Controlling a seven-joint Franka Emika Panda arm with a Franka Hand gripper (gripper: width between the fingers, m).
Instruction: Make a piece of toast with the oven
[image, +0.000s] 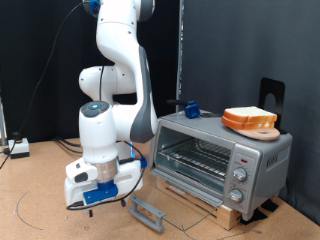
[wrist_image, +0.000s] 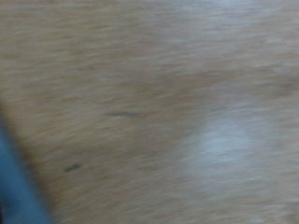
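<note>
Here, the exterior view shows one arm (image: 115, 75), one oven (image: 222, 155) and what look like two bread slices stacked on a round board (image: 262, 130) on the oven's roof, toward the exterior view's right; the toast (image: 249, 117) on top has a pale face and an orange-brown crust. No brand, label or writing can be read anywhere. The oven is a silver-grey box sitting on a low wooden base (image: 200, 198); one wire rack (image: 192, 157) shows inside, and two round knobs (image: 239, 182) run down its right panel. Its door (image: 147, 211) appears to hang fully down, the bar handle near the floor. One small blue object (image: 190, 108) sits at the back of the roof, toward the exterior view's left. The gripper (image: 88, 200) is low over the wooden table (image: 40, 200), just left of the open door in the exterior view, well apart from the toast; its fingers are wide apart, and nothing shows between them. The wrist view is blurred: only brown wood grain, with a blue-grey edge (wrist_image: 17, 191) in one corner.
</note>
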